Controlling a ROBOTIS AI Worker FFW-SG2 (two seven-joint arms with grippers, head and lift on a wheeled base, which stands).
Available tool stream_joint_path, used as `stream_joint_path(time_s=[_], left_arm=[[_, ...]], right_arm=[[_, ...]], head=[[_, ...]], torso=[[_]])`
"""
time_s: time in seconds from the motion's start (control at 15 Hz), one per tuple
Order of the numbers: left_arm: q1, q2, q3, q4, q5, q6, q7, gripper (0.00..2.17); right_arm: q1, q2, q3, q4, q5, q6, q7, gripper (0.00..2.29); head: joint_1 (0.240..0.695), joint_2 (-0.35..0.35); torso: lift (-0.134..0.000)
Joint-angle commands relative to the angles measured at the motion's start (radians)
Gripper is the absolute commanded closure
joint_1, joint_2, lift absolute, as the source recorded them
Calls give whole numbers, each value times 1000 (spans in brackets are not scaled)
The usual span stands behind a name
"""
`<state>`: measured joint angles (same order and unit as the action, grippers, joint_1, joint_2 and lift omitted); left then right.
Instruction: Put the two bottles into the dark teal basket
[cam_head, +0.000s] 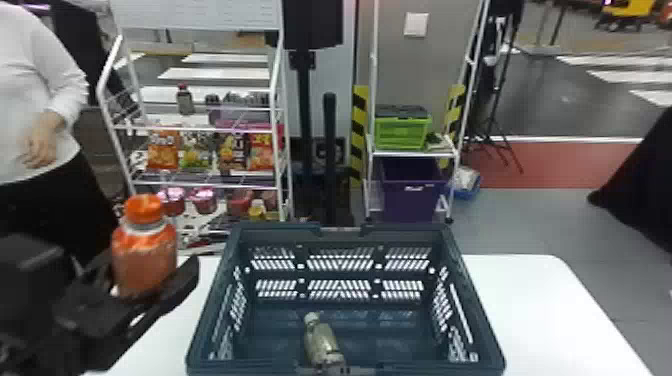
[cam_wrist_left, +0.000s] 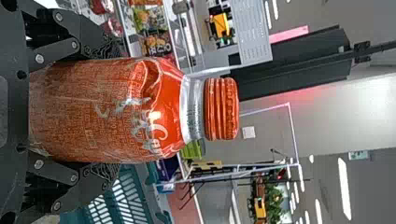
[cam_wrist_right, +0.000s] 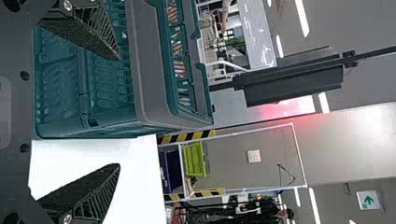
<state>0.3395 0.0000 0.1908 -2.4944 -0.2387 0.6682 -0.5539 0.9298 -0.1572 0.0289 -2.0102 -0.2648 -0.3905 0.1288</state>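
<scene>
1. Here, the orange bottle (cam_head: 145, 255) is gripped upright in the left claw (cam_head: 151, 274), cap above the fingers.
2. The right claw (cam_wrist_right: 116, 112) is spread wide near the basket (cam_head: 410, 229).
3. The basket is set right of the held bottle.
4. Inside it, the greenish bottle (cam_head: 321, 342) is laid down, apart from the left claw.

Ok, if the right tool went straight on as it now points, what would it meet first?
Most likely the right tool would meet the dark teal plastic basket, around its right-hand corner; the gap between is unclear.
</scene>
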Motion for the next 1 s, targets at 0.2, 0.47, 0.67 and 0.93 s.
stream_joint_path(time_s=[0.2,0.47,0.67,0.93], left_arm=[[-335,-3,-212,175,-206,267,-190,2142],[-527,-3,-326,437,-277,313,-337,2142],[-657,-3,-396,683,-320,288,-436,2142],[-781,-3,-504,1000,-355,144,-497,2142]], right_arm=[[0,33,0,13,18,22,0,76],[1,50,-1,21,19,31,-9,80],[1,65,-1,33,27,31,-11,80],[7,76,-1,38,33,25,-11,83]], head=[[499,0],[499,0],[499,0],[499,0]], torso=[[0],[0],[0],[0]])
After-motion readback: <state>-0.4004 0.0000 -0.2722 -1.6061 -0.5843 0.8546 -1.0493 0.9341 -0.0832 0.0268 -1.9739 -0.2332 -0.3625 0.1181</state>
